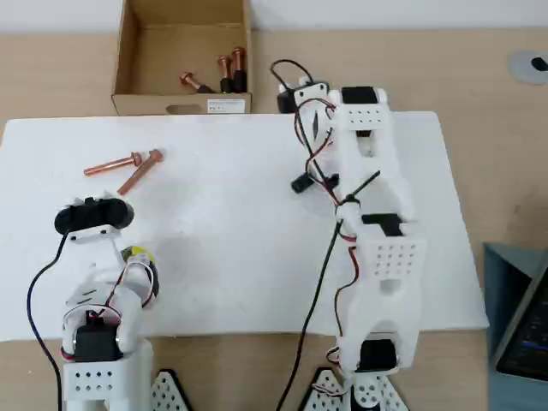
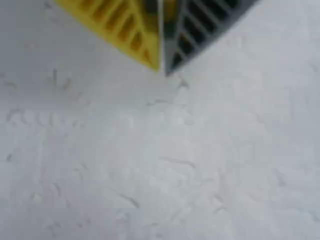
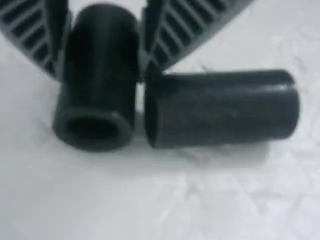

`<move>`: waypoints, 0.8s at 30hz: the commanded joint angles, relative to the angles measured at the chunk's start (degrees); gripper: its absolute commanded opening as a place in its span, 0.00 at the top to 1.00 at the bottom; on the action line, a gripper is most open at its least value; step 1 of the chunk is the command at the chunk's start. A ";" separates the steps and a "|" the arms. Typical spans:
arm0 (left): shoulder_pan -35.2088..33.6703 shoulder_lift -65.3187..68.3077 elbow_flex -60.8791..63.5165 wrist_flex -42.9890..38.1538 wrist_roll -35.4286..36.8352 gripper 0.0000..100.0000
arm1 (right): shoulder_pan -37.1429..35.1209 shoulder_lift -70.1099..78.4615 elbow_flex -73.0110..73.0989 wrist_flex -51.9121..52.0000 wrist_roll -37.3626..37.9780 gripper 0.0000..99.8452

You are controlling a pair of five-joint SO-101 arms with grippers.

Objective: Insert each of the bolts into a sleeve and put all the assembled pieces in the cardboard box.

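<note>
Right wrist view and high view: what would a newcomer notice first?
In the right wrist view, the right fingers grip a black sleeve, with a second sleeve lying crosswise right beside it on the white mat. In the high view, two copper bolts lie loose on the mat's far left part. Three assembled pieces sit in the box beyond the mat.
</note>
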 commanded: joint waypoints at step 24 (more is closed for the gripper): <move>0.00 -0.22 -0.35 -0.26 -0.26 1.00 | -1.19 -3.21 -11.12 7.91 5.01 0.99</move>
